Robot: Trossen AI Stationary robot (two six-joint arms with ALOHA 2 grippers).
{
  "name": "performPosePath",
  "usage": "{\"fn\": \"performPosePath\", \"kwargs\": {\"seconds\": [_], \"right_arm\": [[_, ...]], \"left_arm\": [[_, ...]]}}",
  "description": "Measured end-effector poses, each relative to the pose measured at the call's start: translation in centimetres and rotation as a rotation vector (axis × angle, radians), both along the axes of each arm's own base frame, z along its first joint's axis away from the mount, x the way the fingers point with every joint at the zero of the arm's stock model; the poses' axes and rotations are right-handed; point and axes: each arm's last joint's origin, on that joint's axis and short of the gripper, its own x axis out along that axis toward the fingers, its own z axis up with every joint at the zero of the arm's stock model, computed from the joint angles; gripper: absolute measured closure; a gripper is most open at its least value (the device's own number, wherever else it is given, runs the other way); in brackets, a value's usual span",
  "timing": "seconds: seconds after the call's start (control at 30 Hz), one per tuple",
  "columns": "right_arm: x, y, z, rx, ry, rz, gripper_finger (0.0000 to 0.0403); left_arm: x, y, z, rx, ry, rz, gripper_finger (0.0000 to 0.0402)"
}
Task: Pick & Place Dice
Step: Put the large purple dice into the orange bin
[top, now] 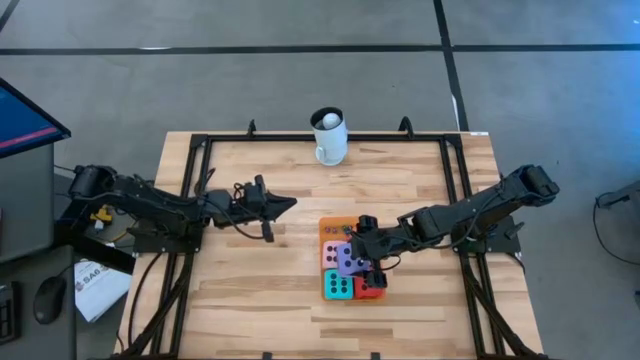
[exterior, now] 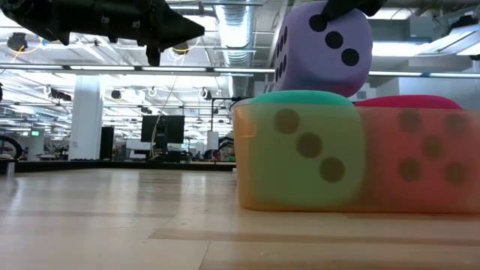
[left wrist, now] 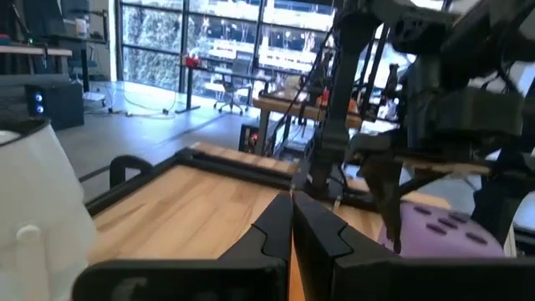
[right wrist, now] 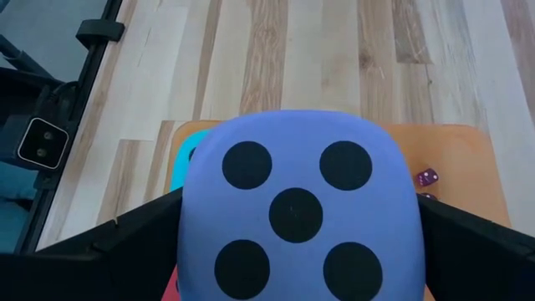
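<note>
In the see-through orange bin (top: pixel 330 228) right of the table's middle sit a pink die (top: pixel 329 252), a teal die (top: pixel 338 288) and a red die (top: pixel 373 287). Above them is a purple die (top: pixel 350 263), tilted, with my right gripper (top: pixel 362 250) around it from the right. In the low view it rises behind the tops of the teal die (exterior: pixel 300 96) and the red die (exterior: pixel 409 101), which hide its underside. My left gripper (top: pixel 285 205) hangs shut over the table left of the bin, pointing level toward the dice and touching nothing. My right gripper has the purple die between its two widely spread fingers (right wrist: pixel 125 242), one on each of two opposite sides (right wrist: pixel 188 234). It comes slanting down from the table's right. The five-pip face (right wrist: pixel 297 209) looks back at the wrist. The die sits tilted, above the other dice; whether it rests on them is hidden.
A white mug (top: pixel 330 138) with a ball in it stands at the table's far edge. Tiny coloured dice (right wrist: pixel 428 176) lie in the bin's far part. Black frame rails (top: pixel 195 200) run along the table's sides. Bare wood lies between the two arms and near the front edge.
</note>
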Motion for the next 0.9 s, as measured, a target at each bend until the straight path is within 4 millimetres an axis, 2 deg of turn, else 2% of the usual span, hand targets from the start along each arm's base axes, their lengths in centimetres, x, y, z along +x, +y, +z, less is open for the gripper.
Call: {"fn": "performPosePath", "kwargs": {"seconds": [0.2, 0.47, 0.77, 0.9], "right_arm": [[0.0, 0.0, 0.0, 0.000, 0.000, 0.000, 0.0003], [0.0, 0.0, 0.0, -0.002, 0.006, 0.000, 0.0003], [-0.1, 0.0, -0.1, -0.003, 0.007, 0.000, 0.0003], [-0.1, 0.0, -0.1, -0.003, 0.007, 0.000, 0.0003]], "left_arm": [[0.0, 0.1, 0.4, -0.059, -0.060, -0.002, 0.0401], [0.0, -0.6, 0.4, -0.055, -0.058, -0.105, 0.0401], [0.0, -0.4, 0.6, -0.060, -0.074, -0.078, 0.0401], [0.7, -1.4, 0.4, -0.065, -0.043, -0.131, 0.0401]]}}
